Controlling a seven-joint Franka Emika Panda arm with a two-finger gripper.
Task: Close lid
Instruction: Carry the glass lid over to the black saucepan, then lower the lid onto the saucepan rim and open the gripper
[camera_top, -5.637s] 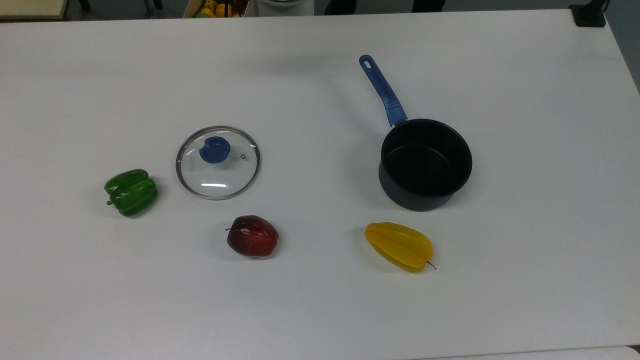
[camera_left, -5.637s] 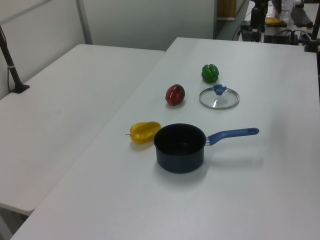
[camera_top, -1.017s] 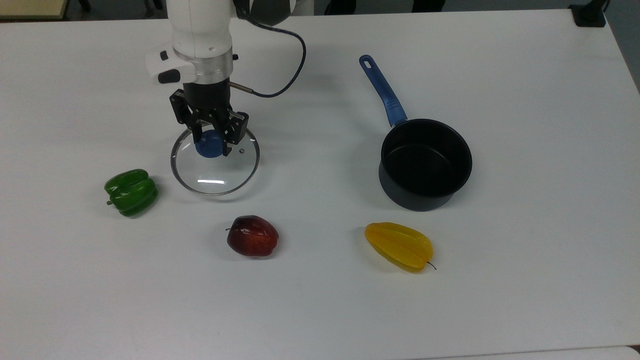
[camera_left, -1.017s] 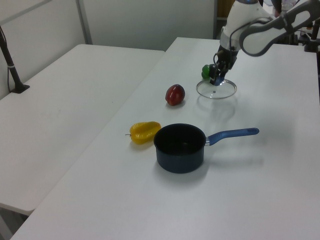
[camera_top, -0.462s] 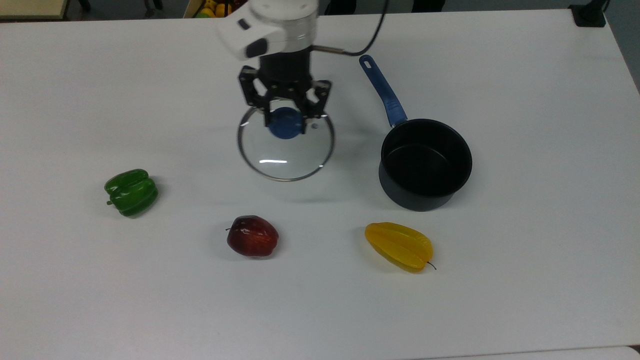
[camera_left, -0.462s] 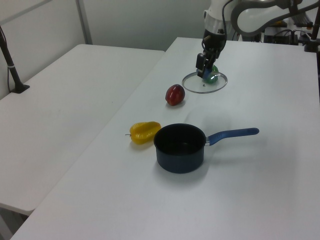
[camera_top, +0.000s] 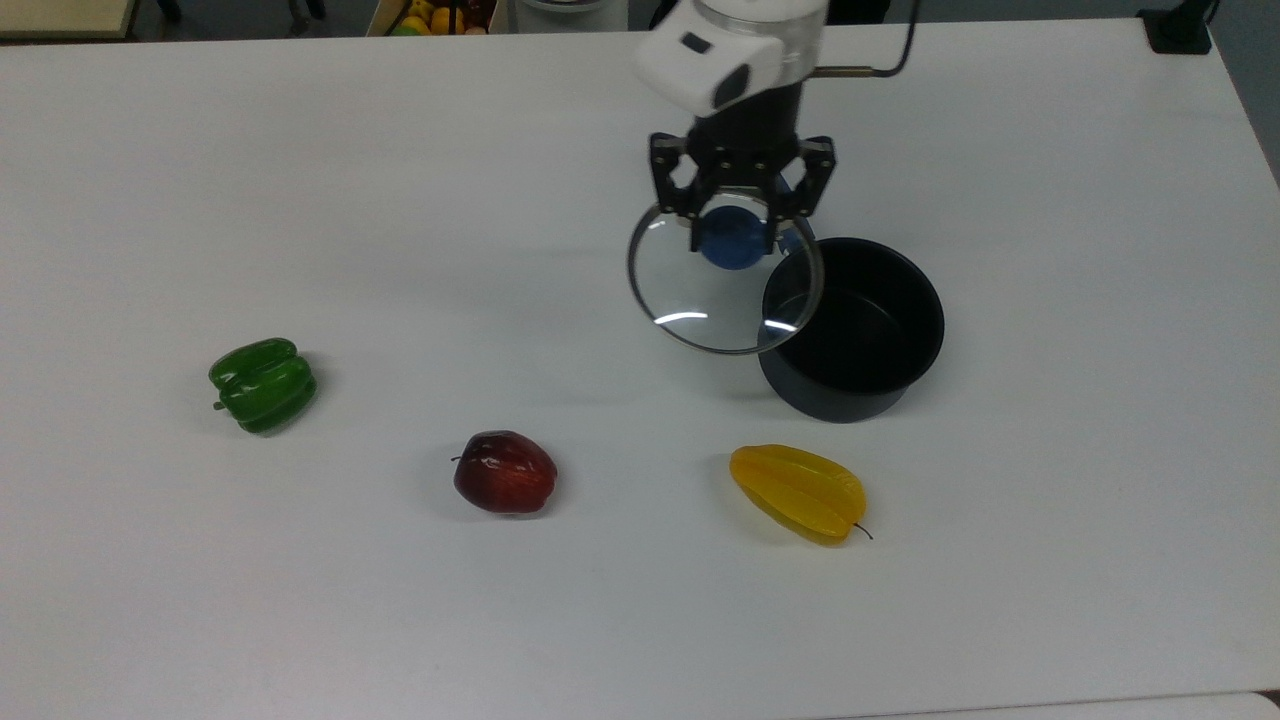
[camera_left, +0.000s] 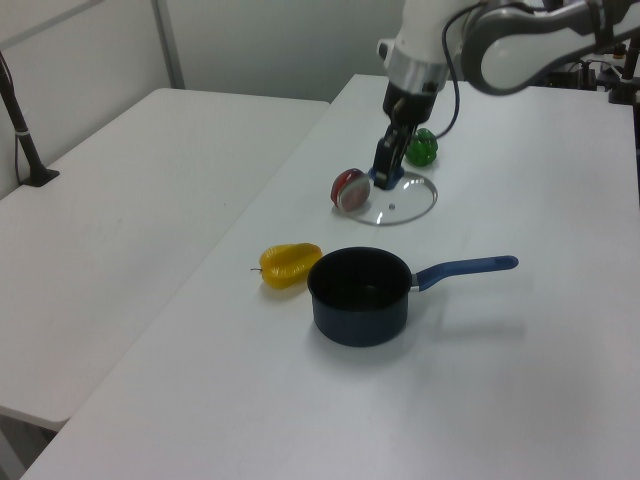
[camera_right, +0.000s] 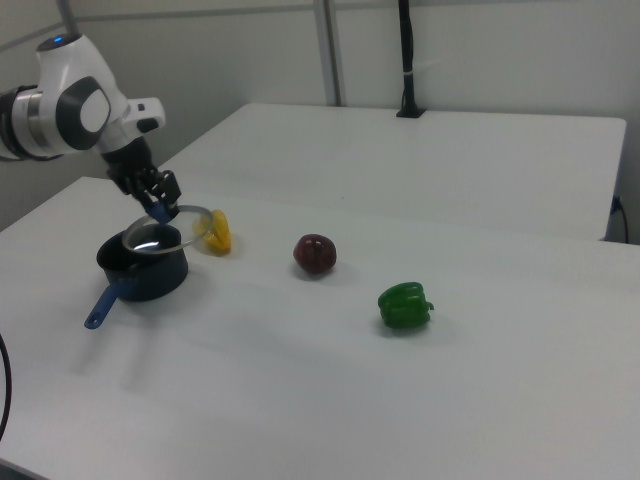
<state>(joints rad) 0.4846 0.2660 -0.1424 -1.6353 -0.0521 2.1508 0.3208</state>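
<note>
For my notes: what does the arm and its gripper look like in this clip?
The arm has glossy white shells with grey joint sections. Its wrist ends in a silver metal ring above a black gripper with black linkage fingers. A dark cable leaves a metal fitting at the wrist.

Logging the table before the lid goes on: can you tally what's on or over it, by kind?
Cookware: 2, the saucepan and the glass lid, which the gripper holds by its blue knob.
Produce: 3, the green bell pepper, the red apple and the yellow starfruit.
Total: 5
</note>
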